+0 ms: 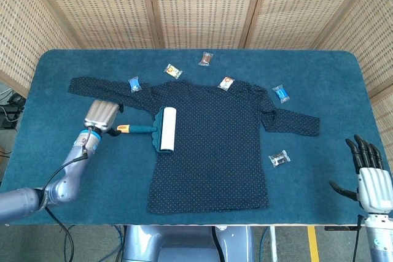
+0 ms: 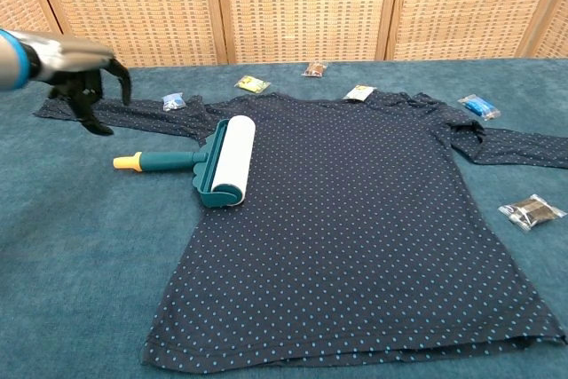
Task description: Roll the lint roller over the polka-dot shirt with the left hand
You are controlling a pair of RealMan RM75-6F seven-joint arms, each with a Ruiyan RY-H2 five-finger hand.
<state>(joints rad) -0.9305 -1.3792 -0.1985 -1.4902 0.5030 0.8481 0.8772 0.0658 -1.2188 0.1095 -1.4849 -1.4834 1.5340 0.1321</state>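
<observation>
The dark polka-dot shirt (image 1: 215,139) (image 2: 355,210) lies flat in the middle of the blue table. The lint roller (image 1: 161,129) (image 2: 213,163) rests on the shirt's left edge, white roll on the fabric, teal handle with a yellow tip (image 1: 123,128) pointing left. My left hand (image 1: 101,116) (image 2: 84,86) hovers above the table just left of the yellow tip, fingers apart and pointing down, holding nothing. My right hand (image 1: 370,181) hovers open over the table's near right corner, far from the shirt.
Several small wrapped snacks lie around the shirt: a blue one (image 1: 134,83) on the left sleeve, others (image 1: 172,70) (image 1: 206,59) (image 1: 226,83) along the collar, a blue one (image 1: 280,93) at the right shoulder, a dark one (image 1: 279,159) by the right hem. Wicker screens stand behind the table.
</observation>
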